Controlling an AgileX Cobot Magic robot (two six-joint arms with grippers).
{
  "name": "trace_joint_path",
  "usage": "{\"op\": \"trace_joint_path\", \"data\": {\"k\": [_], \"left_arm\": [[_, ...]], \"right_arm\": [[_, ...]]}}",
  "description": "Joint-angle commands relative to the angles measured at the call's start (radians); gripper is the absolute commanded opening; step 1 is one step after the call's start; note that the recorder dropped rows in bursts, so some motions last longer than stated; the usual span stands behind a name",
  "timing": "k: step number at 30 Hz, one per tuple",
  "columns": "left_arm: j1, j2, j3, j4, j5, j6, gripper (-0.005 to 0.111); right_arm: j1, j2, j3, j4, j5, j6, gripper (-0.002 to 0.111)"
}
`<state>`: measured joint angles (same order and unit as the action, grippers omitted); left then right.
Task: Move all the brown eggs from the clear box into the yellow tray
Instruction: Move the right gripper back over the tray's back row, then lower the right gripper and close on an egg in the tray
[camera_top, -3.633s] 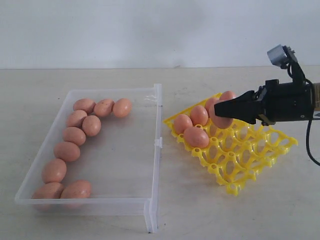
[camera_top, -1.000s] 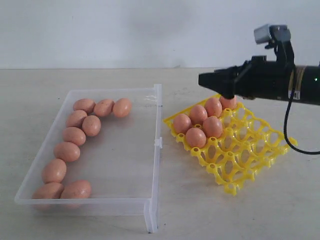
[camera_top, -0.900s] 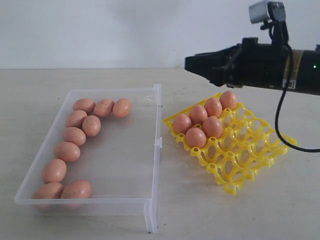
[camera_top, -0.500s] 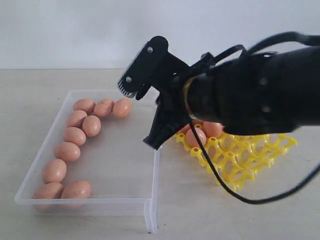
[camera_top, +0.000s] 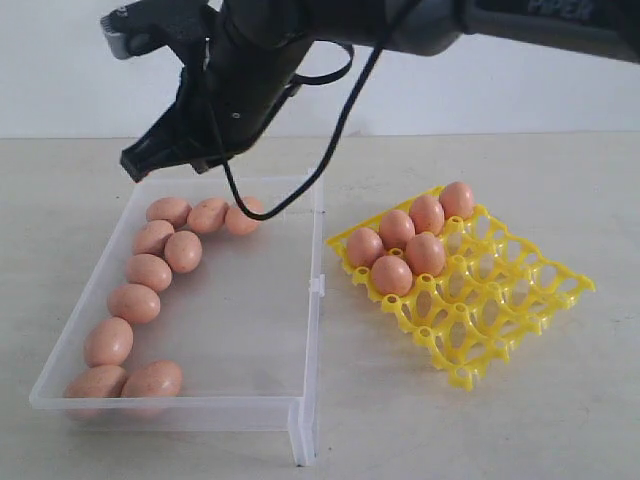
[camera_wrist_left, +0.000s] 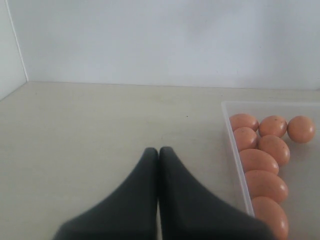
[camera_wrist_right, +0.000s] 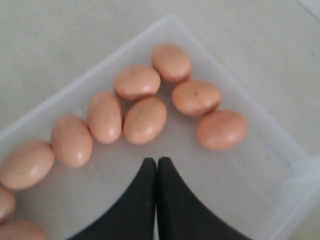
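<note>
The right tool (camera_top: 135, 166) hangs pinched shut and empty above the far left corner of the clear box (camera_top: 318, 250), where ten brown eggs (camera_top: 148, 271) line the left wall. Six more sit in the yellow tray (camera_top: 500, 312) beside it on the tabletop (camera_top: 450, 430). The arm's black cable (camera_top: 262, 208) crosses the far eggs. The left tool (camera_wrist_left: 158, 152), also closed and empty, sits just outside the box and does not show in the exterior view.
</note>
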<state>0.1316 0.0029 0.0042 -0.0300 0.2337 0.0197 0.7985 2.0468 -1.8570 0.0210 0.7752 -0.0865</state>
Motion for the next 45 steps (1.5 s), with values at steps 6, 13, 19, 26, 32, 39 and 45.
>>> {"op": "trace_joint_path", "data": {"k": [6,13,19,26,32,39,45], "left_arm": [[-0.003,-0.003,-0.004,-0.005,-0.001,0.001,-0.004],[-0.003,-0.003,-0.004,-0.005,-0.001,0.001,-0.004],[-0.003,-0.003,-0.004,-0.005,-0.001,0.001,-0.004],[-0.003,-0.003,-0.004,-0.005,-0.001,0.001,-0.004],[-0.003,-0.003,-0.004,-0.005,-0.001,0.001,-0.004],[-0.003,-0.003,-0.004,-0.005,-0.001,0.001,-0.004],[-0.003,-0.003,-0.004,-0.005,-0.001,0.001,-0.004]], "right_arm": [[-0.062,0.134,-0.108,0.026,-0.060,0.226,0.038],[-0.174,0.235,-0.108,0.213,-0.082,0.479,0.060],[-0.210,0.280,-0.109,0.319,-0.195,0.477,0.061],[-0.208,0.350,-0.109,0.348,-0.282,0.468,0.061],[-0.208,0.378,-0.109,0.360,-0.294,0.456,0.061],[-0.208,0.418,-0.109,0.393,-0.278,0.393,0.061],[-0.208,0.372,-0.109,0.393,-0.315,0.139,0.061]]}}
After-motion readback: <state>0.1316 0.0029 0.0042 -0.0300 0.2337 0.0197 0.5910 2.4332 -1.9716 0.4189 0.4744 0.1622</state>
